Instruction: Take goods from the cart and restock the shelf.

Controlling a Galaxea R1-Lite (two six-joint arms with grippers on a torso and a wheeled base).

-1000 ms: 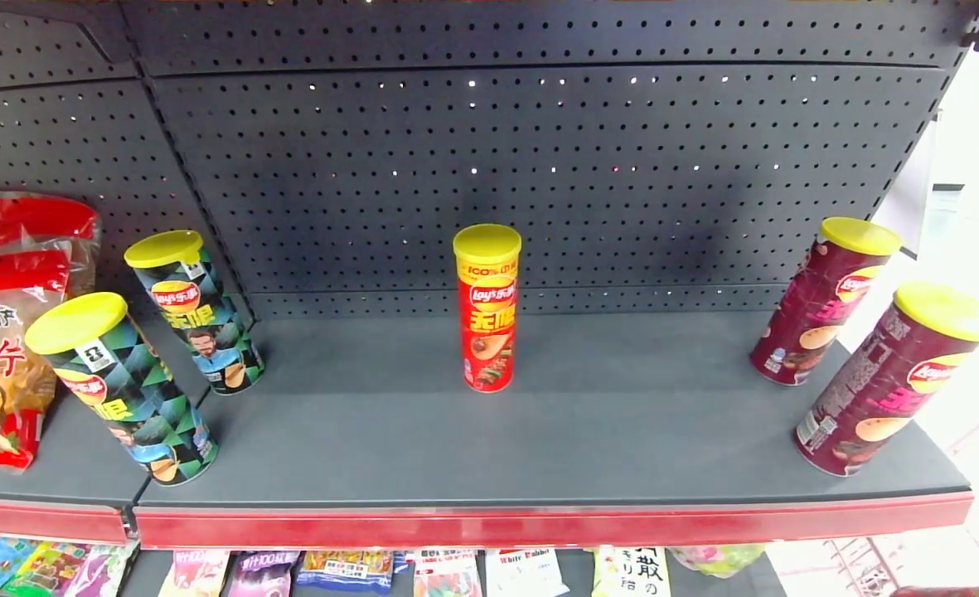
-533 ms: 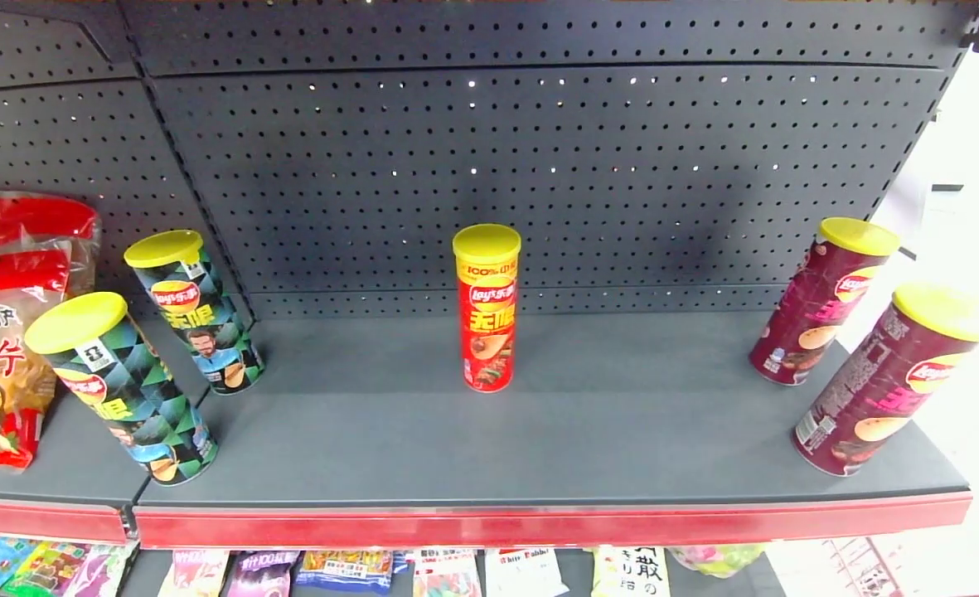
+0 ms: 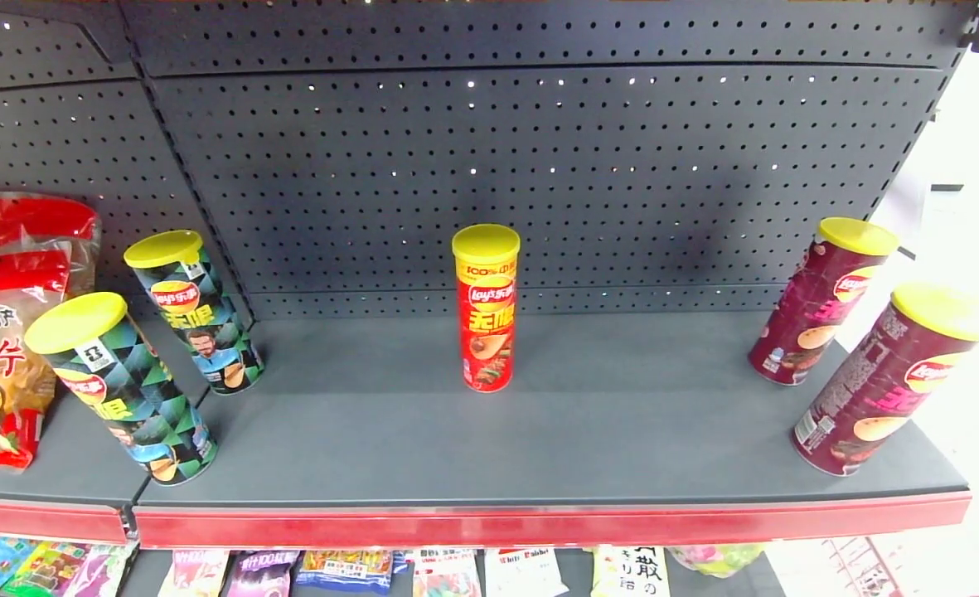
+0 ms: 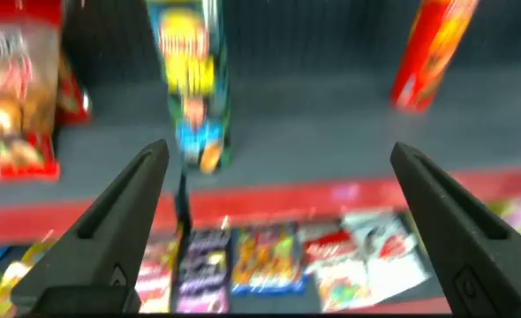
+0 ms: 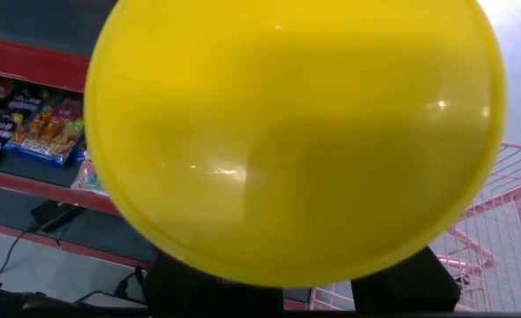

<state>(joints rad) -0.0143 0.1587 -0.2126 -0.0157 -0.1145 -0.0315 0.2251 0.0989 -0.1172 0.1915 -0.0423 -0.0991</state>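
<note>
- Five cans with yellow lids stood upright on the shelf (image 3: 588, 431) in the head view.
- Red can (image 3: 487, 311) stood at the centre, near the pegboard (image 3: 539, 166) and well apart from the others.
- Front green can (image 3: 128, 390) was at 8 o'clock near the shelf's red lip. Rear green can (image 3: 199, 315) was at 9 o'clock, near it but not touching.
- Rear maroon can (image 3: 816, 303) was at 3 o'clock. Front maroon can (image 3: 883, 381) was at 4 o'clock by the shelf's end, close to the rear one.
- Snack bags (image 3: 0, 332) sat at the far 9 o'clock edge, just beside the front green can.
- Packets (image 3: 348, 570) lined the lower shelf at 6 o'clock.
- Left hand (image 4: 283, 238) faced the shelf's red lip. Its fingers (image 4: 110, 238) were spread wide apart and held nothing. That view was blurred.
- Right hand (image 5: 300, 296) was clamped on a sixth can. The held can (image 5: 296, 132) had its yellow lid right up against the wrist camera, and dark fingers (image 5: 199, 291) showed on either side under the lid.
- Pink wire of the cart (image 5: 508, 221) showed just past the held can.
</note>
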